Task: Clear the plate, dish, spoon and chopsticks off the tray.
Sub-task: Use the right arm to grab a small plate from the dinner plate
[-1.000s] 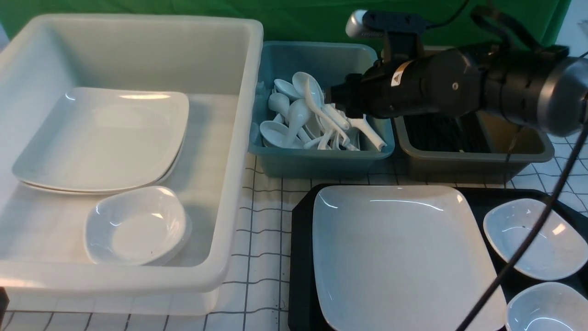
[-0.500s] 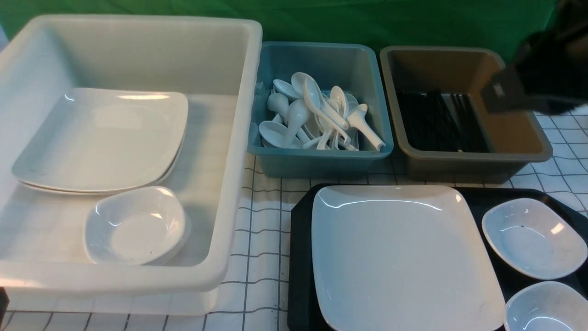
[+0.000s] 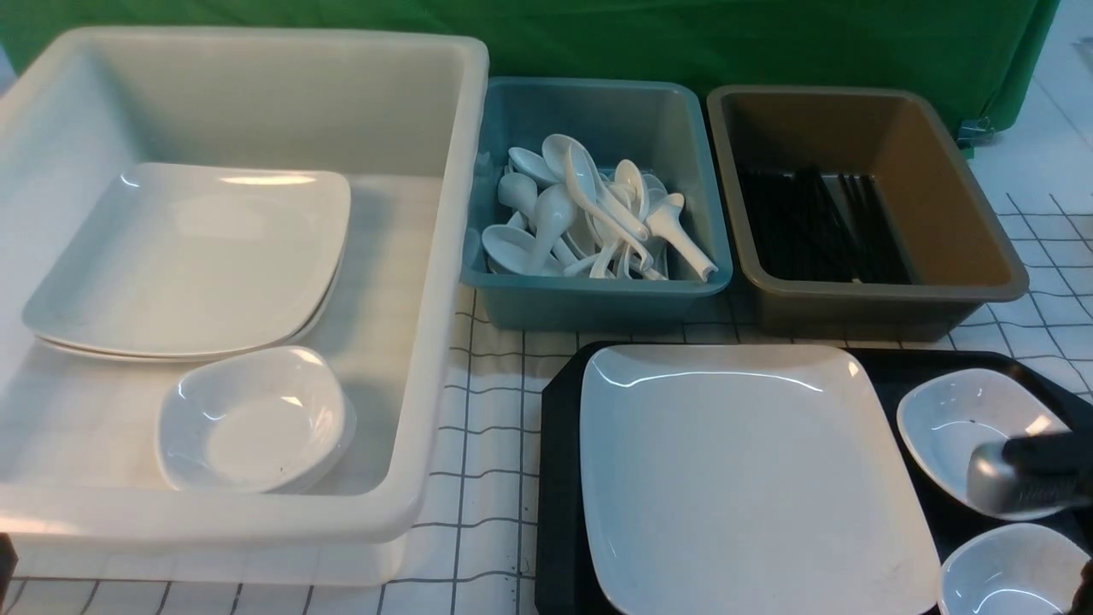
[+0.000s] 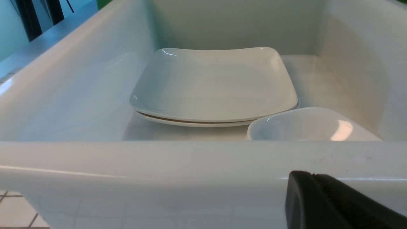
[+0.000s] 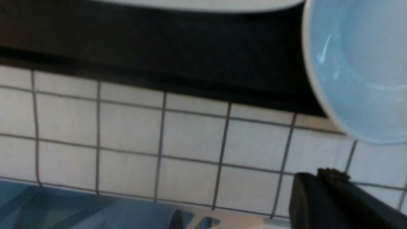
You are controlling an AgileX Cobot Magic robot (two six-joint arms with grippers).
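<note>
The large white plate [image 3: 751, 478] lies on the black tray [image 3: 559, 478], with two small white dishes [image 3: 948, 427] [image 3: 1008, 572] to its right. No spoon or chopsticks show on the tray. Several white spoons [image 3: 589, 213] lie in the teal tub and black chopsticks [image 3: 811, 226] in the brown tub. Part of my right arm [image 3: 1025, 474] hangs low over the farther dish. My right gripper [image 5: 321, 175] looks shut and empty above the checked cloth beside the tray's rim [image 5: 159, 63] and a dish [image 5: 359, 63]. My left gripper [image 4: 311, 175] looks shut and empty outside the white tub's wall [image 4: 159, 171].
The big white tub [image 3: 444, 256] at the left holds two stacked square plates [image 3: 188, 256] and small stacked dishes [image 3: 252, 418]. The teal tub [image 3: 598, 299] and brown tub [image 3: 871, 307] stand behind the tray. A checked cloth [image 3: 487, 410] covers the table.
My right arm was over the teal tub a second ago. It swung away to the right and now sits low over the dishes at the tray's right side.
</note>
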